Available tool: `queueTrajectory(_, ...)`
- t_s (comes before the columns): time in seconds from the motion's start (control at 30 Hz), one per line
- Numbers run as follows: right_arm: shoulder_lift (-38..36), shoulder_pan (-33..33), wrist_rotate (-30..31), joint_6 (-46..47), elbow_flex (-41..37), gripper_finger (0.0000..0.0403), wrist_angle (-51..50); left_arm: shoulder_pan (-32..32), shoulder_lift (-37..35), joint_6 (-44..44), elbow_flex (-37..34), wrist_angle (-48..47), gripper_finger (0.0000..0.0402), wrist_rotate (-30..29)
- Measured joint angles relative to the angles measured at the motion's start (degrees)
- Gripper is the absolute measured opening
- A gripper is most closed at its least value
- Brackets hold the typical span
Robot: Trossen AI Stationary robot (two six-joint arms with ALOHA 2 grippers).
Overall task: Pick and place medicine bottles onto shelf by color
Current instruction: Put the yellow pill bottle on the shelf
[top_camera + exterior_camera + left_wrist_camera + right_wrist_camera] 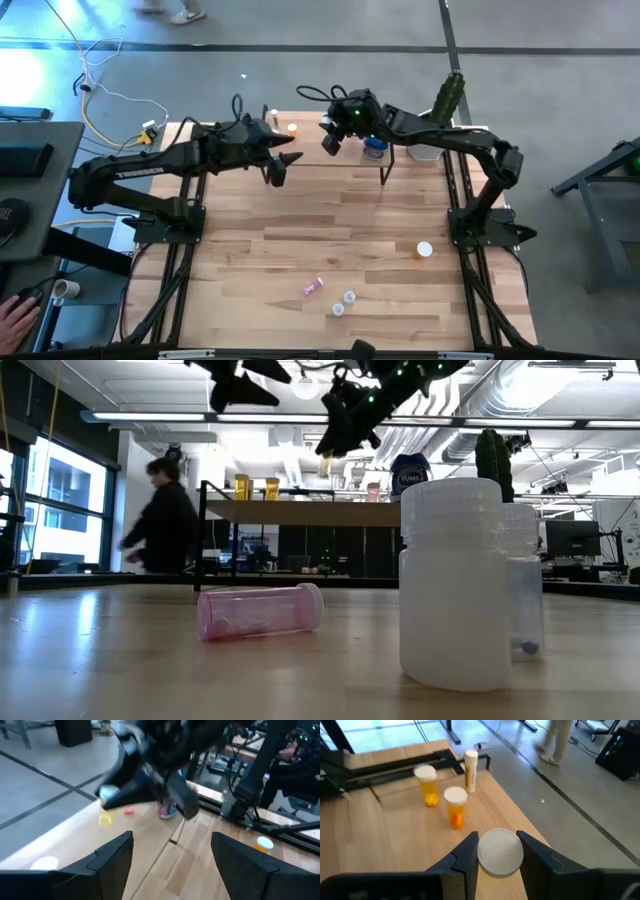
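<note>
Holding a white-capped bottle point(500, 854) upright between closed fingers, the right gripper point(499, 851) hovers over the shelf point(395, 840). Two orange bottles point(455, 807) stand toward ten o'clock. The left gripper point(172, 852) waits open.

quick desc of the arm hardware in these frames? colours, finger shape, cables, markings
Both arms are dark, near-black jointed links on black frame bases. The left gripper has two broad, flat black fingers. The right gripper matches, with green lights glowing on its wrist and black cables looping off it. Pale lettering runs along the left arm's link, too small to read.
</note>
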Motion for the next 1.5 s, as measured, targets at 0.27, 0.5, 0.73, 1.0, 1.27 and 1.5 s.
queueTrajectory(0.27,3.64,-0.85,0.37,0.18,0.00,0.0101,0.55,0.44,-4.13,0.00,0.01,-2.30,0.0255,-3.55)
queueTrajectory(0.5,4.95,-0.85,3.54,-3.44,0.00,0.0101,0.84,0.42,-4.73,0.00,0.00,-3.24,0.0255,-3.57)
queueTrajectory(0.73,5.69,-2.00,3.30,-5.97,0.00,0.0101,0.45,0.42,-4.70,-0.02,0.00,-5.22,0.0255,-3.57)
queueTrajectory(1.0,5.71,-2.35,1.71,-5.98,-0.01,0.0101,-1.00,0.42,-4.68,-0.01,0.00,-5.50,0.0255,-3.55)
queueTrajectory(1.27,5.67,-2.35,1.46,-5.81,-0.01,0.0101,-2.64,0.39,-4.68,0.00,0.00,-6.30,0.0255,-3.65)
queueTrajectory(1.5,5.65,-2.35,1.49,-5.02,-0.02,0.0122,-2.68,0.39,-4.68,0.00,0.00,-6.31,0.0255,-3.72)
